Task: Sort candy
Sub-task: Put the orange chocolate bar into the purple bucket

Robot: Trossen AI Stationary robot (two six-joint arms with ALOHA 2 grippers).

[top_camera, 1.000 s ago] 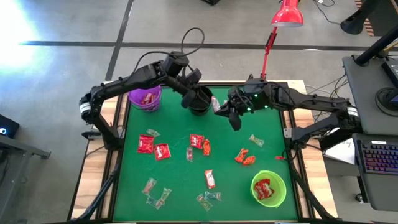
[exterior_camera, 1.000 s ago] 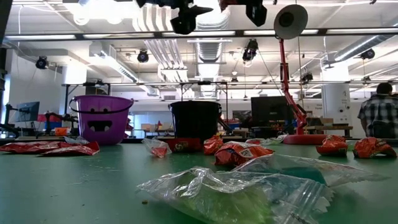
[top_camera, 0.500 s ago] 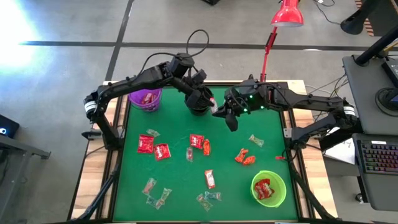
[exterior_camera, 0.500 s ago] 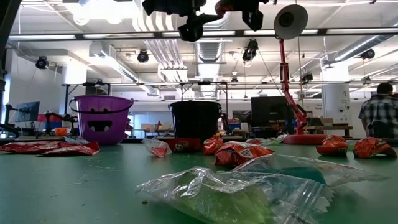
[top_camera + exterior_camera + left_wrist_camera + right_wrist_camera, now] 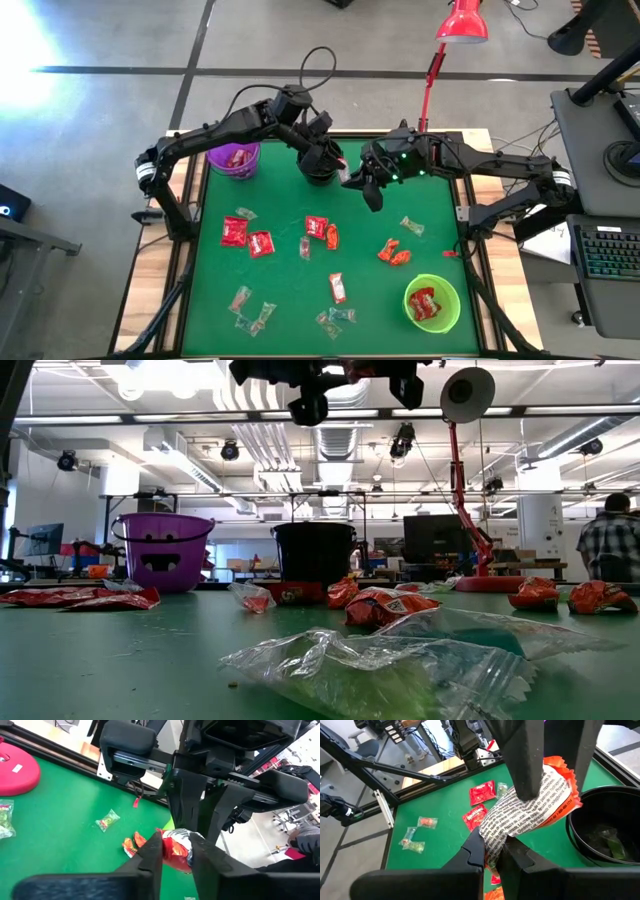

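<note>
An orange-and-white candy packet (image 5: 540, 800) hangs in the air beside the black bowl (image 5: 318, 168), held by both grippers at once. My left gripper (image 5: 176, 857) reaches over the bowl from the table's left (image 5: 335, 160) and is shut on the packet's orange end. My right gripper (image 5: 492, 852) comes from the table's right (image 5: 351, 178) and is shut on the white printed end. Red and clear-wrapped candy (image 5: 318, 228) lies scattered on the green mat. My left gripper pinches the packet's orange end (image 5: 175, 851) between its two fingers (image 5: 525, 770), coming from the table's left. The packet is lifted clear of the table. My right gripper pinches the packet's white printed end (image 5: 495, 837) between its two fingers, coming from the table's right, opposite the other gripper. The packet stretches away from these fingers toward the left gripper, high above the mat.
A purple bowl (image 5: 233, 158) with red candy stands at the far left, a green bowl (image 5: 432, 303) with red candy at the near right. A red lamp (image 5: 458, 25) rises behind the far edge. A person (image 5: 610, 540) stands beyond the table.
My left gripper was already over the black bowl, by the packet held up by my right gripper, and has shut on its orange end.
</note>
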